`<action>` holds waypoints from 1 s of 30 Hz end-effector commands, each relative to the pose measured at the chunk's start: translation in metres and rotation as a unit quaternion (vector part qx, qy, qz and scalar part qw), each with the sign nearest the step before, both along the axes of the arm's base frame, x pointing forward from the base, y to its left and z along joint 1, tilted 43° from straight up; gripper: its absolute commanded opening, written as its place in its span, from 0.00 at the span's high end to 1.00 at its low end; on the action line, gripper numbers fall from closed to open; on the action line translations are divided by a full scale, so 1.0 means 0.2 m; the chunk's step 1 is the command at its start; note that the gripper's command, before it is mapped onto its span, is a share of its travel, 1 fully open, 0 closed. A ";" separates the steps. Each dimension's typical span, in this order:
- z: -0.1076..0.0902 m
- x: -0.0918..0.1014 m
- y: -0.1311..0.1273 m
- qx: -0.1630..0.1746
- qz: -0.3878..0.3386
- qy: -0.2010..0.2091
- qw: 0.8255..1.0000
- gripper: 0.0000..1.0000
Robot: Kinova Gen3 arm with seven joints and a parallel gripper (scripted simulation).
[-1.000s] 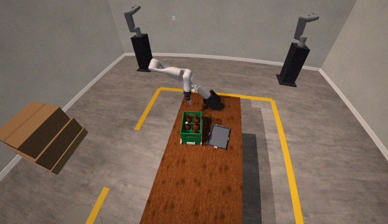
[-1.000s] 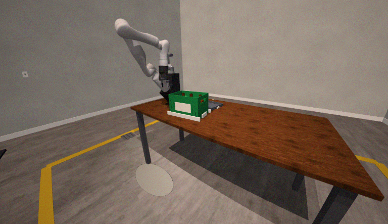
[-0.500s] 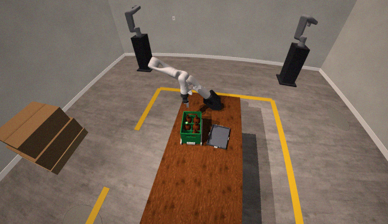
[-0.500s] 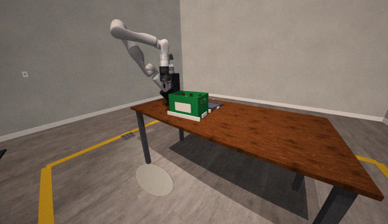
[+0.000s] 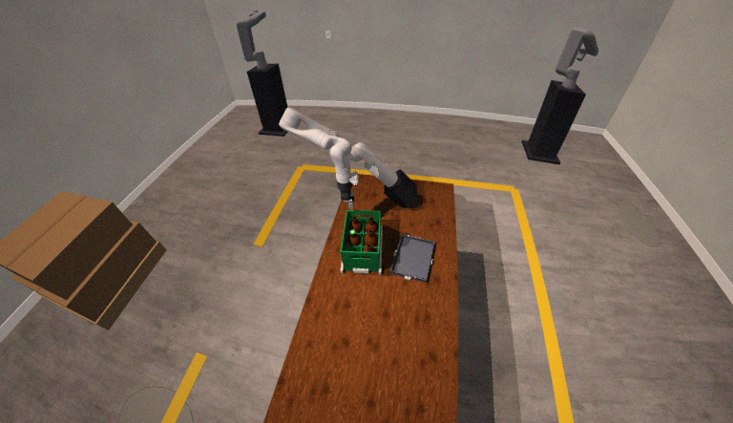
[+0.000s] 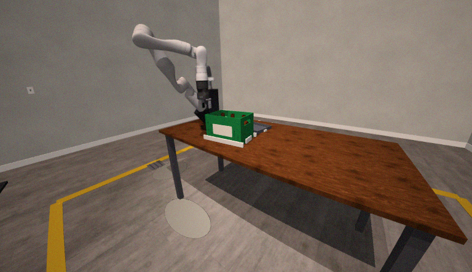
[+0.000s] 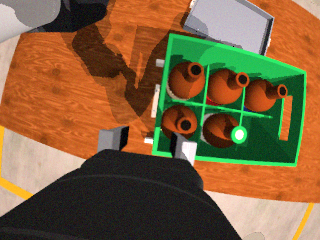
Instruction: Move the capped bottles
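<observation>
Above crate [image 7: 294,120] near edge, fingers fully spread, empty; green-capped bottle [image 7: 238,135] just beyond, inside crate.

The claw [image 7: 150,144] hangs open over the near edge of a green crate [image 7: 294,120] on the wooden tabletop [image 7: 60,94]. Five brown bottles stand inside; one [image 7: 238,134] shows a bright green top. A grey tray [image 7: 230,20] lies just beyond.

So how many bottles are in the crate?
5, all in the crate: far row; near row and one green-capped. None visibly hidden.
</observation>
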State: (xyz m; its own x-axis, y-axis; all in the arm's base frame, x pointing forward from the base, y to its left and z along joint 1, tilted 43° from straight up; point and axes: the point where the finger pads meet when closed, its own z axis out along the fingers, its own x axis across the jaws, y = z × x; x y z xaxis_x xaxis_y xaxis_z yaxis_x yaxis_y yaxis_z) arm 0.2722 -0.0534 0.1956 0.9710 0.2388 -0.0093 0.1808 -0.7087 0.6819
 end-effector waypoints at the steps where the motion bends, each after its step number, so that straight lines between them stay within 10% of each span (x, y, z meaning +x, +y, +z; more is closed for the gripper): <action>1: 0.00 0.03 0.01 0.000 0.000 0.000 1.000 0.00; 30: 0.03 0.46 0.08 0.002 -0.004 -0.001 1.000 0.00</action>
